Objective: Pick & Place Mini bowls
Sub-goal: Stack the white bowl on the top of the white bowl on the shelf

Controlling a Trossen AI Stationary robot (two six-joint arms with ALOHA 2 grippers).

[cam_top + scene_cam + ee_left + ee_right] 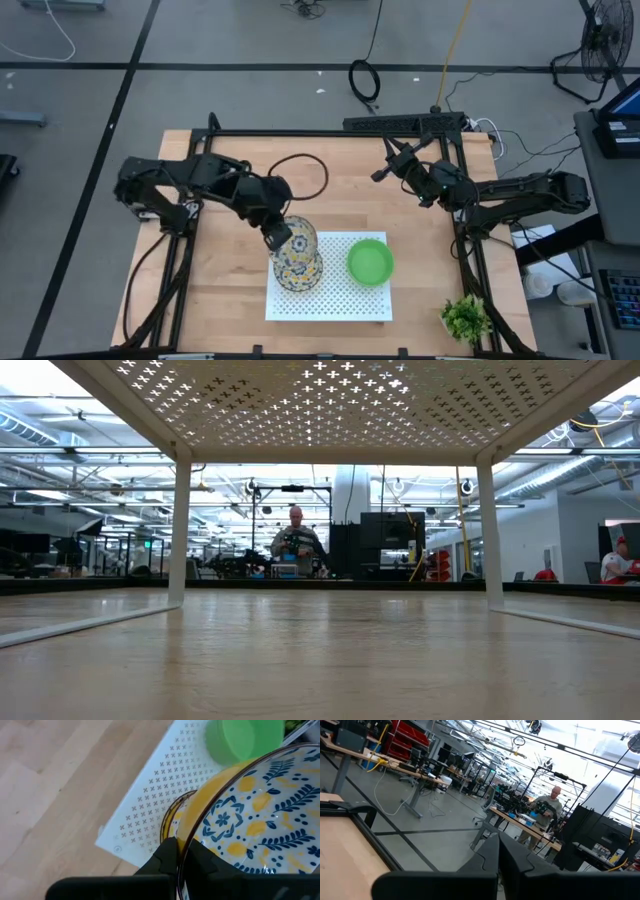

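On the white perforated tray (330,295), which is lying on the wooden desk (230,270), the left end effector (277,236) is pinching the rim of a floral-patterned mini bowl (296,254), its fingers (167,857) closed on either side of the wall. The left wrist view is showing more closely what the high view is showing too: blue leaves and yellow fruit painted inside that bowl, and a second patterned rim sitting just beneath it, so the bowl is resting on a stack. A green mini bowl (370,261) is sitting on the tray just beside the floral stack, apart from it. No brand or writing is readable on any bowl or on the tray.

The right end effector (385,160) is hanging over the desk's far edge, well apart from the tray, its fingers pressed together on nothing. A small leafy plant (466,317) is standing off the tray, near the desk's front corner. Only the low view is looking beneath the tray, past its white legs, to a person (297,540) in the room beyond.
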